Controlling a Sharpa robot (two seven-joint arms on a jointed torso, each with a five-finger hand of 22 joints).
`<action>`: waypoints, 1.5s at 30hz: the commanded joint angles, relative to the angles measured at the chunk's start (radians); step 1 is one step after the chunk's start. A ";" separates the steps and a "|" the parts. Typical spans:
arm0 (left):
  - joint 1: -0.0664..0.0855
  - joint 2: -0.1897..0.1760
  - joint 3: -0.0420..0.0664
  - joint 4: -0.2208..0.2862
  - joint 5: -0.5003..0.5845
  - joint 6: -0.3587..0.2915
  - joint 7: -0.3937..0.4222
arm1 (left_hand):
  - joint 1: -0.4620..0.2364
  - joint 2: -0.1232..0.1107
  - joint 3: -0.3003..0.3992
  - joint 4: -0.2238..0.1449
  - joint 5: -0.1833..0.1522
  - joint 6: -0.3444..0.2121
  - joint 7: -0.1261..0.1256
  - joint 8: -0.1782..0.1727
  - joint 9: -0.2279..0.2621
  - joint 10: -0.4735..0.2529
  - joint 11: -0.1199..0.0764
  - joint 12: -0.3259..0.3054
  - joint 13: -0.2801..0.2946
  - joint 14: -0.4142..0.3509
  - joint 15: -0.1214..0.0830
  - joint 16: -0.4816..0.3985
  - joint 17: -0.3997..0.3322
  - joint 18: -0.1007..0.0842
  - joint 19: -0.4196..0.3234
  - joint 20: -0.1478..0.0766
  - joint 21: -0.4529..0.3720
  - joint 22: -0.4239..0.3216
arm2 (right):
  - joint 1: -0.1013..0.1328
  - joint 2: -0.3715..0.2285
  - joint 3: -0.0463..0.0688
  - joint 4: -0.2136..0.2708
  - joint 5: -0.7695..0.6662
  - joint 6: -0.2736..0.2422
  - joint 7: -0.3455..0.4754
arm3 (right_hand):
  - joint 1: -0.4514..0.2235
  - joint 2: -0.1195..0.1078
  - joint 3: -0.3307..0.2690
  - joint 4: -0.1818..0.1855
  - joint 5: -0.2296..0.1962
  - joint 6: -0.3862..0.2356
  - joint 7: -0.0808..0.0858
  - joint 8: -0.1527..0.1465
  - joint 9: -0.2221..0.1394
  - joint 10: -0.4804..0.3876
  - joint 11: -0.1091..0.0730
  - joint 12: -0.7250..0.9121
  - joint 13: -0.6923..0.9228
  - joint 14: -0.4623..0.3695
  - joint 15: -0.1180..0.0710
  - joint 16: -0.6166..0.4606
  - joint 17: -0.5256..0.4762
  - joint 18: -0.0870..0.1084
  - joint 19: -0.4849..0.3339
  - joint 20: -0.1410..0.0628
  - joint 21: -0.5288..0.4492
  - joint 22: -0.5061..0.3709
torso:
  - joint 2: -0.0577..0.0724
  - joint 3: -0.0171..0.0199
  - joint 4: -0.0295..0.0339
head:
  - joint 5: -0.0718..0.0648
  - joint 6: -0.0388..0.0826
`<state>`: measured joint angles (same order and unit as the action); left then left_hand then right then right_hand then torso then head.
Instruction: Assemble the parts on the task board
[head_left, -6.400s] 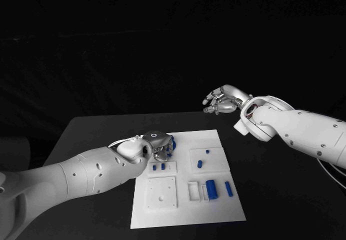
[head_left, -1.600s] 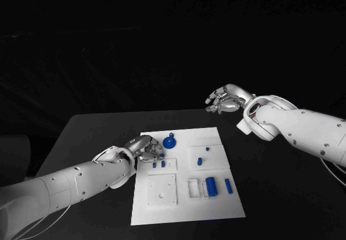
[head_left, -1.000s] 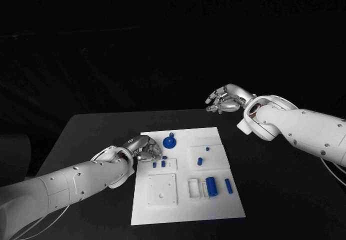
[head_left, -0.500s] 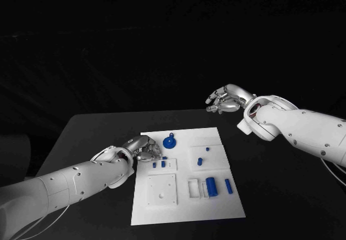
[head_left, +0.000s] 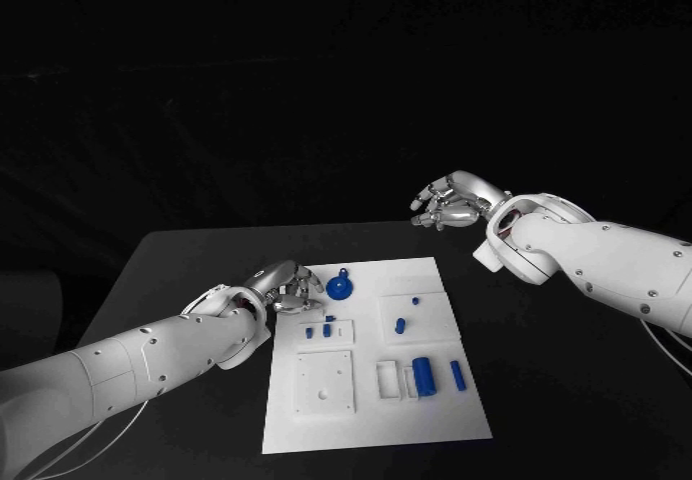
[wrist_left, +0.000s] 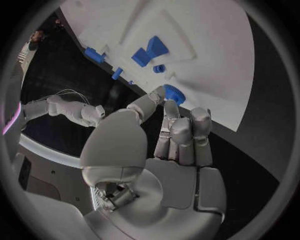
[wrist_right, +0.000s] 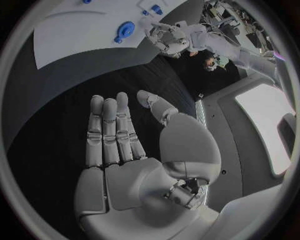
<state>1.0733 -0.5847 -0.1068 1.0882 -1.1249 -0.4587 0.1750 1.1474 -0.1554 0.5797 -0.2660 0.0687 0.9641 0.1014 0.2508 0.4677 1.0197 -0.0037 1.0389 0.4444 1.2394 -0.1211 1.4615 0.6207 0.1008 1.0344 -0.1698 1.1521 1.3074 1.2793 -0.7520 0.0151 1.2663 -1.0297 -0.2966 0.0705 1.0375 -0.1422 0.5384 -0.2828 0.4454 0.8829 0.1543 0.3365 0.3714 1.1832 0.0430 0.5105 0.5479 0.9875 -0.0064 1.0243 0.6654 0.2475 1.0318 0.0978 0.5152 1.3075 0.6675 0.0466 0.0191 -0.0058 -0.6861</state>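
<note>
While the right hand (head_left: 450, 204) hovers empty, fingers loosely apart, at upper right, the left hand (head_left: 283, 285), fingers together and holding nothing, lies beside the round blue toothed part (head_left: 339, 288) lying flat on the task board's (head_left: 375, 420) upper left.

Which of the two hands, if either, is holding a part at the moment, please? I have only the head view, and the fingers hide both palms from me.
Observer: Neither. In the left wrist view the left hand has an empty palm, with its fingers curled in towards the thumb.
Operator: Thank you. What about the round blue part next to it?
Observer: It lies on the task board just beyond the fingertips, not between them.
Operator: And the right hand?
Observer: The right wrist view shows it partly open, fingers bent, with nothing in it, above the black table.
</note>
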 joint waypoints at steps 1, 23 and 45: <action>0.020 -0.003 0.002 0.013 0.032 0.019 0.019 | 0.002 -0.010 0.008 -0.001 -0.001 -0.002 0.010 -0.002 -0.001 -0.013 0.002 -0.033 -0.014 -0.010 0.008 -0.012 -0.002 0.034 -0.013 -0.041 -0.010 0.002 | 0.000 0.006 0.000 -0.002 -0.012 0.011 0.002 | 0.008 -0.003 0.003 -0.005 -0.004 0.009 -0.001 -0.003 0.000 -0.001 0.000 -0.001 0.007 0.001 -0.010 0.009 0.003 0.014 -0.003 -0.006 0.009 0.024 | 0.000 0.0000 0.0002 | 0.001 0.005; 0.115 -0.010 0.001 0.091 -0.373 0.271 -0.018 | 0.107 -0.025 0.038 -0.024 0.016 0.012 0.011 0.021 0.012 -0.029 0.007 -0.101 -0.043 -0.052 0.014 -0.047 0.006 0.024 -0.063 -0.027 -0.031 0.000 | 0.000 0.042 -0.002 0.013 -0.165 0.047 -0.072 | 0.062 -0.011 -0.037 -0.005 -0.116 0.023 -0.023 -0.021 -0.002 -0.008 -0.024 0.439 0.401 0.064 -0.078 0.331 0.225 0.014 0.074 -0.107 0.426 0.025 | 0.002 -0.0013 -0.0009 | 0.011 0.014; 0.126 0.044 -0.029 0.080 -0.598 0.392 -0.036 | 0.193 -0.058 0.105 -0.026 0.012 0.007 -0.012 0.028 0.013 -0.110 -0.015 0.158 0.111 -0.096 -0.007 -0.018 0.044 -0.002 -0.096 -0.039 -0.025 0.012 | -0.001 0.045 -0.006 0.029 -0.192 0.030 -0.090 | 0.063 -0.010 -0.019 -0.006 -0.119 0.026 -0.020 -0.022 0.003 -0.020 -0.023 0.540 0.487 0.085 -0.078 0.369 0.274 0.014 0.083 -0.130 0.509 0.023 | 0.002 -0.0006 0.0000 | 0.012 0.010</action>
<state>1.1984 -0.5439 -0.1361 1.1694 -1.6718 -0.1067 0.1486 1.3343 -0.2079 0.6806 -0.2931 0.0879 0.9706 0.0967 0.2754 0.4796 0.9162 -0.0178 1.1948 0.5540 1.1494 -0.1295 1.4374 0.6634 0.1081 0.9449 -0.1343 1.1228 1.3079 1.2791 -0.7071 0.0089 1.2930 -1.2053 -0.2673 -0.0171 1.0969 -0.1540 0.5138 -0.2910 0.3331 0.9028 0.1347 0.3192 0.3728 1.1718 0.0181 1.0446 1.0338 1.0651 -0.0835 1.3864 0.9385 0.2245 1.1166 -0.0257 1.0192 1.3081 0.6689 0.0460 0.0184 0.0070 -0.6750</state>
